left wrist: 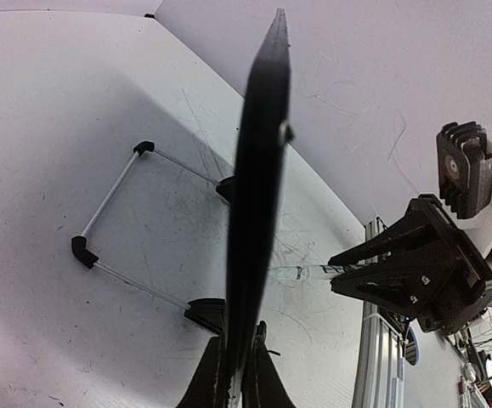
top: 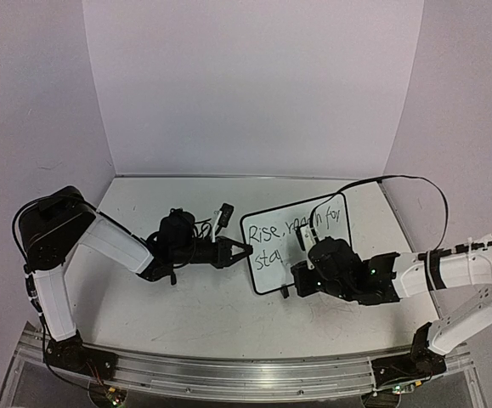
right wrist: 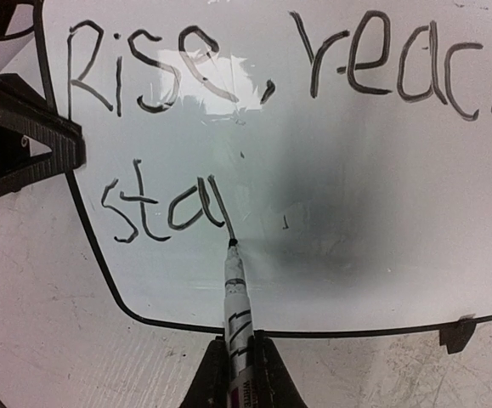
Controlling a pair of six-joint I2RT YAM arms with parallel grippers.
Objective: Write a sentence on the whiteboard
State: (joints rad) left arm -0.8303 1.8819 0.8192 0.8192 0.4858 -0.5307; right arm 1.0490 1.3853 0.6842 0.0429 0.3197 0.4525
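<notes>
At the near edge of the counter [top: 186, 306], both arms are sitting bolted to a metal rail [top: 229, 374]. The right arm [top: 449, 272] is reaching in toward the middle. The right jaws are standing narrow, clamping a marker [right wrist: 235, 306] by its barrel, with the tip pointing away from the wrist. That tip is touching the whiteboard [right wrist: 381, 255] at the foot of a slanting stroke just after "sta" on the lower line.

The whiteboard is standing near the middle of the counter, a little right of centre. A wire stand [left wrist: 110, 204] with black corner pieces is lying on the counter behind it. The sentence [right wrist: 369, 70] is showing in thin black strokes. The right wrist view is giving "Rise, reach" along the top, the top view is adding "for" after it, and "sta" with one further stroke is sitting beneath.

The left arm [top: 110, 242] is stretching across from the left. The left jaws are pinching the board's left edge, closed tight on its thin black frame. In the left wrist view the board is appearing edge-on, rising from between the fingers.

Farther back, a black cable [top: 415, 183] is arching from the right arm above the board's far right corner. White walls [top: 254, 85] are enclosing the counter.
</notes>
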